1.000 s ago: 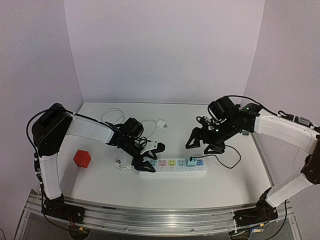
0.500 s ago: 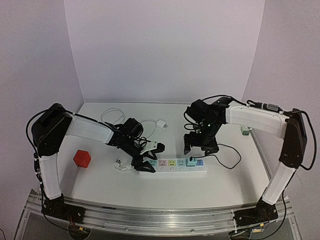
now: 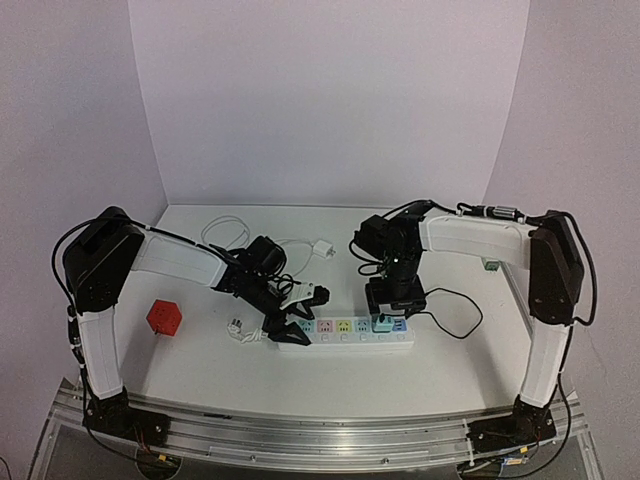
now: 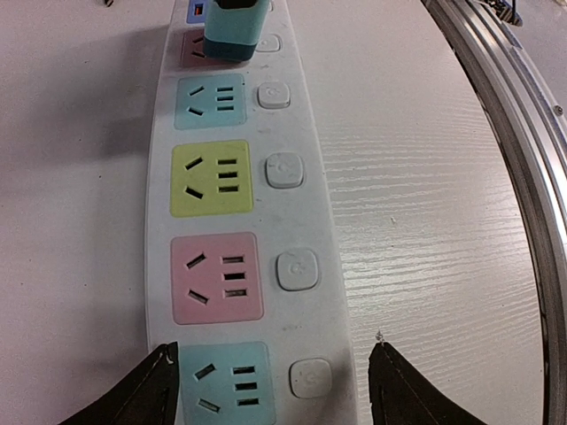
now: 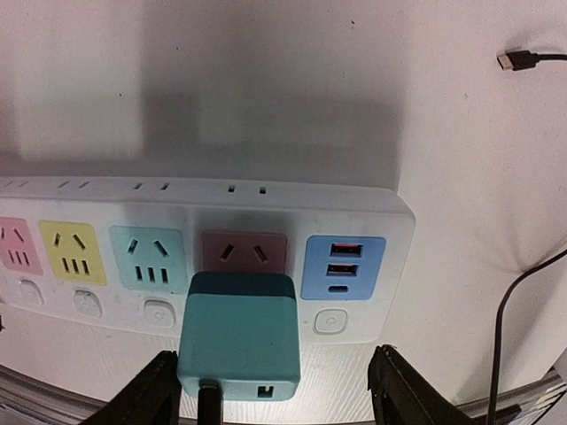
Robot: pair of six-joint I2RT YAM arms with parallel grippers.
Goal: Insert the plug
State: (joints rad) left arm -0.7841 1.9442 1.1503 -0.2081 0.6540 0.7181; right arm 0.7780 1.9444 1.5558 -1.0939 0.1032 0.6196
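A small red plastic cube [image 3: 163, 317] sits at the left of the white surface [image 3: 200, 375]. To its right, the left tool [image 4: 274, 343] stands part open over the near end of the long white plastic power strip [image 4: 244, 190]. Further right, the teal block-shaped plug [image 5: 239, 341] stands upright on the mauve socket [image 5: 244, 251] beside the blue USB panel [image 5: 344, 266]. The right tool [image 5: 275, 352] hangs over it, fingers parted either side, not gripping. A thin black cable [image 3: 462, 318] loops rightmost.
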